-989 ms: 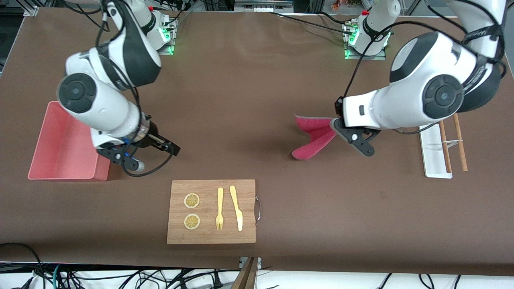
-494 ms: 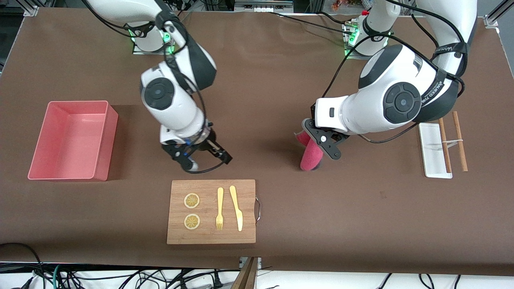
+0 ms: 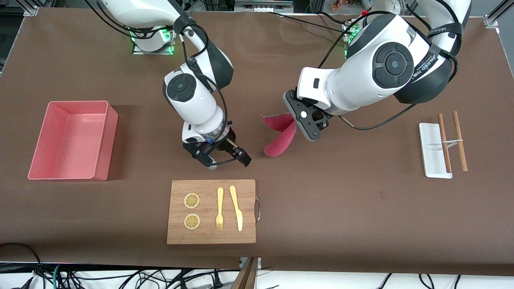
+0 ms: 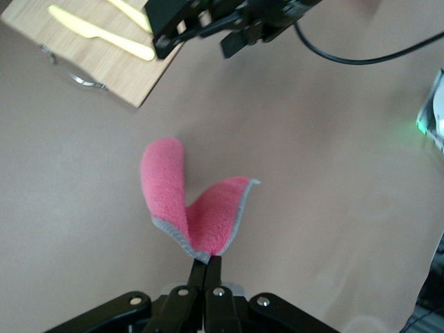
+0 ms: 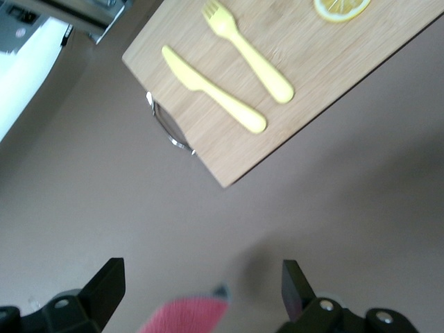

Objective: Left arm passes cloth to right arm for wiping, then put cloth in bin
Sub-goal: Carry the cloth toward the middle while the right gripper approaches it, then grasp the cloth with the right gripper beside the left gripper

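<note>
Bare tabletop [image 3: 257, 72] lies open between the right gripper [image 3: 225, 156] at frame centre and the cloth [image 3: 281, 134] hanging beside it, with only the board [image 3: 211, 211] crowding the lower-centre approach.

The left arm reaches in from its base toward the middle of the table, forearm slanting down and wrist turned toward the right arm. The left tool [image 3: 296, 125] hangs in the air over bare table, fingers pinched together on one corner of the cloth [image 3: 280, 134], which droops from them in two folds. The right arm bends down from its base, wrist pointing downward. The right tool [image 3: 228, 158] hovers over bare table just short of the wooden board's edge, its fingers [image 5: 105, 286] spread wide with nothing between them.
</note>
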`<act>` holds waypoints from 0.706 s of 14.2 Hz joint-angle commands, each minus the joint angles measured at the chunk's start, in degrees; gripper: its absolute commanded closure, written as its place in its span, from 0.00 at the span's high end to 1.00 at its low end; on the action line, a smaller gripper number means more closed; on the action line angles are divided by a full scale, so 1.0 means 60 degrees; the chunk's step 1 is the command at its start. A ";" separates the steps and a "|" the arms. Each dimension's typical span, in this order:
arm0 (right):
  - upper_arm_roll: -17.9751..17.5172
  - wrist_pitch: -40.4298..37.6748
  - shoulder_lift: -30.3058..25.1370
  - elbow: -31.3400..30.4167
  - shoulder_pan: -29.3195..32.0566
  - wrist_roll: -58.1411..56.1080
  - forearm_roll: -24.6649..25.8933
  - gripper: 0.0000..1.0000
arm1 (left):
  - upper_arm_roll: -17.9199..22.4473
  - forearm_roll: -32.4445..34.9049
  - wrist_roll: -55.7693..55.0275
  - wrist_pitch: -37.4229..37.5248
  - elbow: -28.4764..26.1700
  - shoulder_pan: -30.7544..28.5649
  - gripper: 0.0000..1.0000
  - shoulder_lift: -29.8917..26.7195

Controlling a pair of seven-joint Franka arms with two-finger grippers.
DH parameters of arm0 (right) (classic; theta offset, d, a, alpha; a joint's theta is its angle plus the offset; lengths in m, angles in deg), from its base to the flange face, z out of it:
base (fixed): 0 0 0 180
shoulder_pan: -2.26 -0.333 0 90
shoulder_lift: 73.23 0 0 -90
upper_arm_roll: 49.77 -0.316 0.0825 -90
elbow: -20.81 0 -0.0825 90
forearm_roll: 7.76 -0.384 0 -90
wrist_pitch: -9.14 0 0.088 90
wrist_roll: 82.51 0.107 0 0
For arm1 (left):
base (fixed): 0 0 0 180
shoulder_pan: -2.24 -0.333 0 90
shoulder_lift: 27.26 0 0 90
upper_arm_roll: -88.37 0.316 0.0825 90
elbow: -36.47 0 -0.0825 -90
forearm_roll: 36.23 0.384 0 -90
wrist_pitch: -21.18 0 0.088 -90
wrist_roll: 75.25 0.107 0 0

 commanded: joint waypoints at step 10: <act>0.0005 0.0002 0.0295 0.0646 -0.0997 0.0736 -0.0143 1.00 | 0.0205 0.0235 -0.0509 0.0071 0.0484 0.0933 0.00 0.0088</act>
